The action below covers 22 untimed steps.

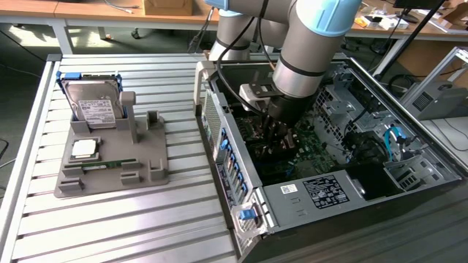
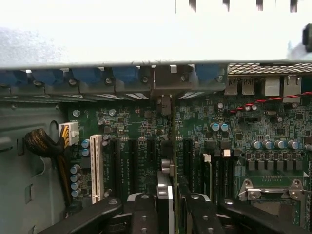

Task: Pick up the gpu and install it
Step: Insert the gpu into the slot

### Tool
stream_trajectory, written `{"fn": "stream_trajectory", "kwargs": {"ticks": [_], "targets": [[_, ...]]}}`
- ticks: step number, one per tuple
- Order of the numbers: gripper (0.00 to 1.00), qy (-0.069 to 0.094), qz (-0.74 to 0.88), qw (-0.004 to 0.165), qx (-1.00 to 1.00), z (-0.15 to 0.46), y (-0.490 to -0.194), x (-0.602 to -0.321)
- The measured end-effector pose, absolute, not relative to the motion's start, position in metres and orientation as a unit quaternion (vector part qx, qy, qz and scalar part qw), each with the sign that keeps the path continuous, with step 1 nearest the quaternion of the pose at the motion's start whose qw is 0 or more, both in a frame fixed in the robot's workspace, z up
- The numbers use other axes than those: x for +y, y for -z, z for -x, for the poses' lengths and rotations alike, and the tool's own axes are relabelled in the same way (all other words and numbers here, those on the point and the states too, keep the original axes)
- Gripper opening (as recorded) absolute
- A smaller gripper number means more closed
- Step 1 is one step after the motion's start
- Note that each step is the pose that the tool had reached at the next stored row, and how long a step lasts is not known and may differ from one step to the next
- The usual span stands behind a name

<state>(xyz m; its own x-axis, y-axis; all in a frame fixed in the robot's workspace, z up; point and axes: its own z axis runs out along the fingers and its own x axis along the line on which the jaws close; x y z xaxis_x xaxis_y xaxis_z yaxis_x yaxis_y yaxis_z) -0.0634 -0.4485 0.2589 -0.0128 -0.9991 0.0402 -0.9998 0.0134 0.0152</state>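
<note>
Arm angled steeply down, gripper (image 2: pixel 168 214) clamped edge-on.

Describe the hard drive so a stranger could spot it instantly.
Left of the open computer case in the exterior view, a grey holder sits on the slatted table. The hard drive stands upright at its far end, boxy and silver with a white label, unlike the thin green memory stick lying flat nearer the camera.

gpu (image 2: pixel 171 161), thin dark card, edge-on, upright over the motherboard slots

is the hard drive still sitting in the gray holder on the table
Yes, the hard drive stands upright in the gray holder, at the exterior view's left of the computer case.
</note>
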Motion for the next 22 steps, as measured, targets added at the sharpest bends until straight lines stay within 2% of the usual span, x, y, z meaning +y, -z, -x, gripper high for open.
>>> {"fn": "stream_trajectory", "kwargs": {"ticks": [22], "targets": [[0.27,-0.009,-0.708,0.02,-0.705,0.0634,-0.2585,-0.4484]]}}
